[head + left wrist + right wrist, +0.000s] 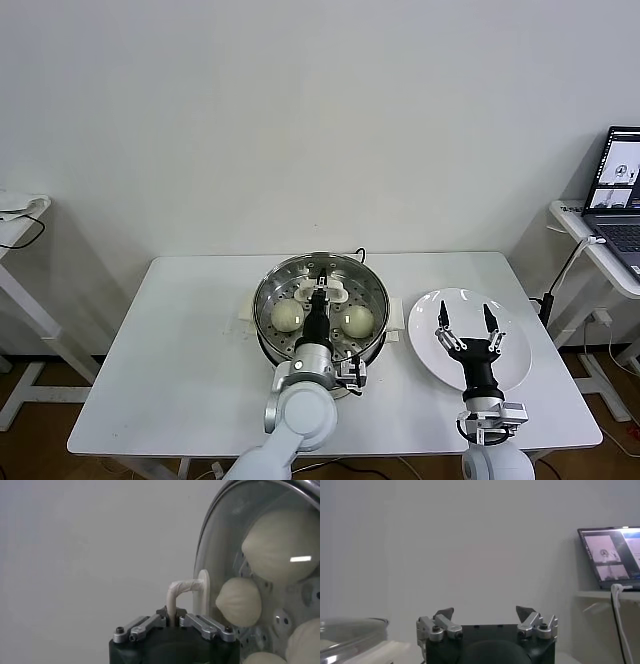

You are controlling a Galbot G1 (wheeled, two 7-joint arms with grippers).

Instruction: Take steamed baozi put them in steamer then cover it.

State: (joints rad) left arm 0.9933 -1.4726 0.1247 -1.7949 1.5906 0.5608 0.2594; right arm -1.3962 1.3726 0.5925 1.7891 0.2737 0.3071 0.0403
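From the head camera, the left gripper [321,287] reached over the steamer [320,352], its jaws pinched tight on the white handle at the centre of the cover [275,290], which lay over the steamer's mouth. Through the glass two steamed baozi [287,316] showed clearly, one on each side of the arm; any others were hidden behind the arm and handle. The steamer stood at the middle of the white table [180,340]. To its right lay one white plate [510,345], bare, and over it hung the right gripper [467,322] with its two fingers spread wide, holding nothing. A laptop [620,185] sat on a side stand at the far right.

In the left wrist view, the left gripper [173,621] was closed on the thin end of the cover's handle [186,587], which rose from between the fingers, then bent sharply to the right to meet the glass of the cover [220,540]. Behind the glass, four baozi [240,601] were visible in whole or part, lying on the perforated tray just beyond the gripper.

In the right wrist view, the right gripper [485,614] stood wide open and empty. One edge of the cover's [350,630] rim appeared off to the side, well apart from the fingers, and the laptop [612,557] stood in the background.
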